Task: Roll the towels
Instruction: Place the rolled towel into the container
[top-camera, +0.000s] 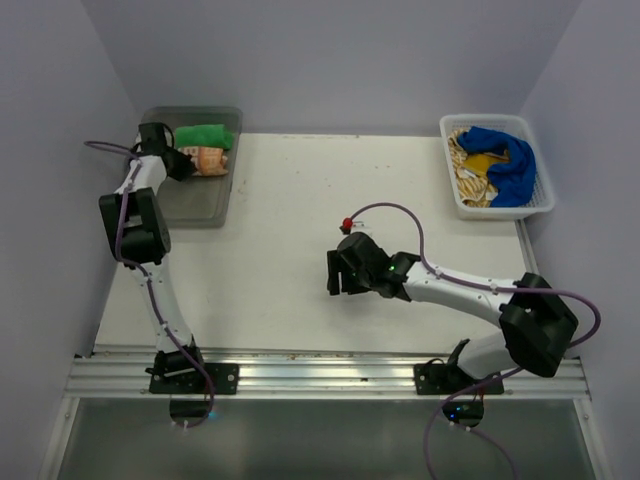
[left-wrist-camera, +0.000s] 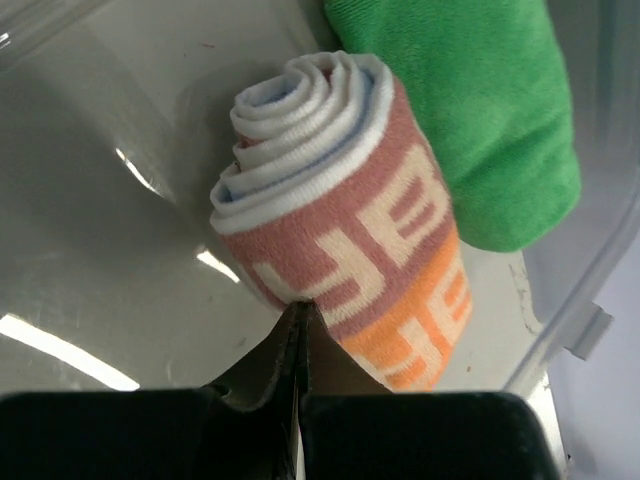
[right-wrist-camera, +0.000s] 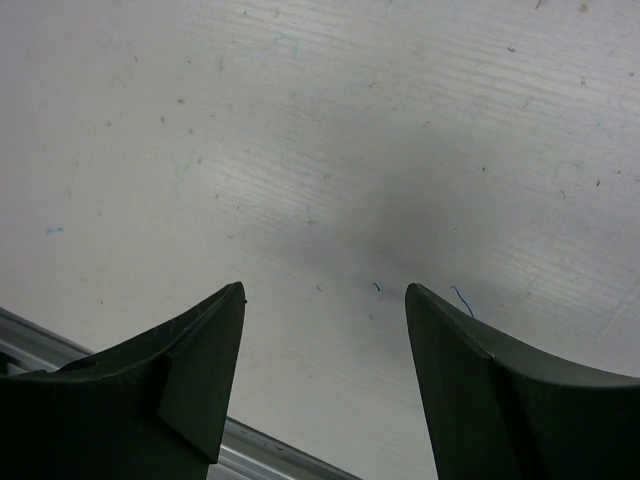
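Observation:
A rolled orange-and-white towel (left-wrist-camera: 350, 220) lies in a clear bin (top-camera: 195, 205) at the back left. A rolled green towel (left-wrist-camera: 470, 110) rests against it. My left gripper (left-wrist-camera: 300, 305) is shut, its tips pressed together with nothing between them, and they touch the near side of the orange-and-white roll (top-camera: 207, 160). In the top view the green roll (top-camera: 205, 136) lies just behind it. A blue towel (top-camera: 505, 160) and a yellow-tan patterned towel (top-camera: 468, 175) lie crumpled in a white basket (top-camera: 540, 195) at the back right. My right gripper (right-wrist-camera: 325, 290) hangs open over bare table.
The clear bin's wall (left-wrist-camera: 590, 290) rises close to the right of the left gripper. The right gripper (top-camera: 333, 273) sits mid-table, near the metal rail (top-camera: 320, 375) along the front edge. Grey walls enclose the table on three sides.

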